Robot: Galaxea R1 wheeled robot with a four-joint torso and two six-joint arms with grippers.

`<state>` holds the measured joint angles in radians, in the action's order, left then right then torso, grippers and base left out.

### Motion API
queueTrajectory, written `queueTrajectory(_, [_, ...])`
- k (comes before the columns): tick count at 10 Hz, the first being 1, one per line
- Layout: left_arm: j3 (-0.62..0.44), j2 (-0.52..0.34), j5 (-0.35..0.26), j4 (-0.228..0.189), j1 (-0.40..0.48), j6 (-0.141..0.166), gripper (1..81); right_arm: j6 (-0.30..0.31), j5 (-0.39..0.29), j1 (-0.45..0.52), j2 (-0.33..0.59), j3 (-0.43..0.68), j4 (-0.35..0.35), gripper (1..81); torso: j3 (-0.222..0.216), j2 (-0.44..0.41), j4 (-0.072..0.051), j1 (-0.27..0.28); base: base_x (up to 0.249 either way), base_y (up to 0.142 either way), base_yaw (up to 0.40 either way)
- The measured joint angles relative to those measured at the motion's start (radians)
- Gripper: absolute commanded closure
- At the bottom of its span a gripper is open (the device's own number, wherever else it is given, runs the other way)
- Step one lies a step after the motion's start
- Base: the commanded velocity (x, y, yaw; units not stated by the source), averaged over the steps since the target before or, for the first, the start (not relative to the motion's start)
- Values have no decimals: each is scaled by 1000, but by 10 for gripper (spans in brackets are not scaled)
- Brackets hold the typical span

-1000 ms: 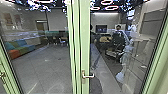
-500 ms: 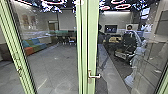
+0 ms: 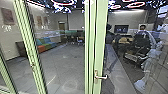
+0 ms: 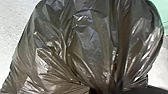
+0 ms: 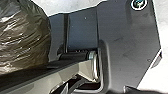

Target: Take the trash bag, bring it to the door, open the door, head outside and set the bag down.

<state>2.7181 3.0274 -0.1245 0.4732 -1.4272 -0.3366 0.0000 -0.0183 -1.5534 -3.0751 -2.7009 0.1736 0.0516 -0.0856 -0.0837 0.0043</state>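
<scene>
Judged first half of job largely done: found trash bag [image 4: 82, 50] close under left wrist camera, dark, glossy, deeply creased, with pale floor [image 4: 15, 27] around it. Noted same bag beside robot's dark plate [image 5: 122, 37] in right wrist view. Took it for picked up and carried along, most likely on left arm; could not confirm full clearance from floor. Could not tell state of either pincer, spread, pressed together or pinching plastic. Logged carry as near complete, with green-framed door [image 3: 100, 37] and metal handle [image 3: 101, 76] close ahead in head view. Saw no arm at handle there; read door as likely unopened, with no clear gap made out along its edge. Saw colourful sofa [image 3: 45, 43] and person [image 3: 142, 28] in or through glass; could not separate reflection from room beyond. Reckoned as left to do: opening door, passing outside, setting bag down.
</scene>
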Motion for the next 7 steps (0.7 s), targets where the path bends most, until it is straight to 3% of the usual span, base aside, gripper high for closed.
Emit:
queueTrajectory(2, [0,0,1,0,0,0,811,0,4,2,1,0,0,10,0,0,0,0,0,83,0])
queueTrajectory(7, [0,-10,-2,1,1,0,811,0,18,-3,42,86,0,10,0,0,0,0,0,0,0])
